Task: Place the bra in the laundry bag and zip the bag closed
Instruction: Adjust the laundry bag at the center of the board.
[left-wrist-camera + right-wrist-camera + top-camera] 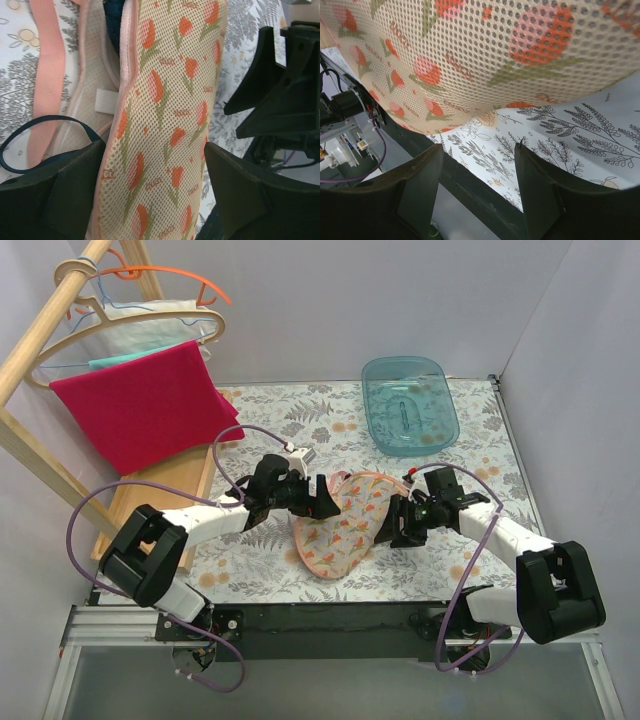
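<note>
laundry bag point(335, 530) lies mid-table point(470, 470) between the two arms, mouth open, upper flap raised. bra point(114, 20) looks mostly inside: dark navy shows in the gap under the flap, and one thin loop of it trails out over the lining on the open side. pink zipper edge point(47, 65) is spread apart, not zipped. judgement: first step nearly done. what is left is tucking the loose loop in, laying the flap down and running the zip round. left gripper point(155, 150) has its jaws set wide astride the flap, mesh filling the gap between them; cannot tell whether they press on it. right gripper point(477, 150) sits low at the bag's far side, jaws apart with only table print between them, holding nothing, flap overhanging. writing: small reddish words repeat among the tulips on the mesh, too fine to read. white tab point(106, 100) in the lining looks blank.
</note>
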Controlling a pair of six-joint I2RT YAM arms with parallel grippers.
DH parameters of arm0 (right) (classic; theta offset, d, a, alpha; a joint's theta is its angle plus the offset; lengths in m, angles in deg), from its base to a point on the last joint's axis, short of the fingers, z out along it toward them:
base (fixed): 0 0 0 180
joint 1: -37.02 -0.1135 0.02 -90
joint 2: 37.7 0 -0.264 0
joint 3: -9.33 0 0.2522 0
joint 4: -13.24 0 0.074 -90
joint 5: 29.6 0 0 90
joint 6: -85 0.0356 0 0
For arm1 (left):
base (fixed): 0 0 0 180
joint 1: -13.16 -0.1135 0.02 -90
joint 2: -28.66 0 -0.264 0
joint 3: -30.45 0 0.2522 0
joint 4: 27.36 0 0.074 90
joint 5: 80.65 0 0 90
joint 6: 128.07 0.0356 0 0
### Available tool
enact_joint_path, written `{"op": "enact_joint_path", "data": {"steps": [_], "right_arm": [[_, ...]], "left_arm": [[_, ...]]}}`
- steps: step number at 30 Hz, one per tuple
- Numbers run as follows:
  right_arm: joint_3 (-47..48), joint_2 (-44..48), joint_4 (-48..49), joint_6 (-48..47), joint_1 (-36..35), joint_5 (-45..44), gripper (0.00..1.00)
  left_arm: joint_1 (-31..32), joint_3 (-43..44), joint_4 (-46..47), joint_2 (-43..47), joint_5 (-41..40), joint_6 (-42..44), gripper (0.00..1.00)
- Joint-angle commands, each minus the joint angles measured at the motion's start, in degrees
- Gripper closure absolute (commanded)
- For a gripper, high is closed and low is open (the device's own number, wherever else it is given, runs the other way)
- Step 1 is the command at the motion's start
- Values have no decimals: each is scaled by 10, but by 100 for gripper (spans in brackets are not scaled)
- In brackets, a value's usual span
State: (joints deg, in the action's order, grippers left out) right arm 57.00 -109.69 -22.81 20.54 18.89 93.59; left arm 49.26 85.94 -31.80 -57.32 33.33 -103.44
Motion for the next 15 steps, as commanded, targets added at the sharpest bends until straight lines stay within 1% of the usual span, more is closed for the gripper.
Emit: {"op": "enact_joint_path", "data": {"steps": [1,3,10,11,15], "right_arm": [[3,-16,16,-5,-9,6,33],[4,-25,23,-3,-14,5,33],[16,-62,55,14,-45,2,33],[22,-67,57,14,-51,1,33],[37,-95,64,21,-74,-10,34]], "left_arm": [[-2,22,18,-8,86,-20,25],[-2,25,22,-10,106,-27,28],[-2,44,25,-17,147,-47,52],[-2,46,27,-23,152,-52,60],[-2,48,45,-45,191,-71,65]]}}
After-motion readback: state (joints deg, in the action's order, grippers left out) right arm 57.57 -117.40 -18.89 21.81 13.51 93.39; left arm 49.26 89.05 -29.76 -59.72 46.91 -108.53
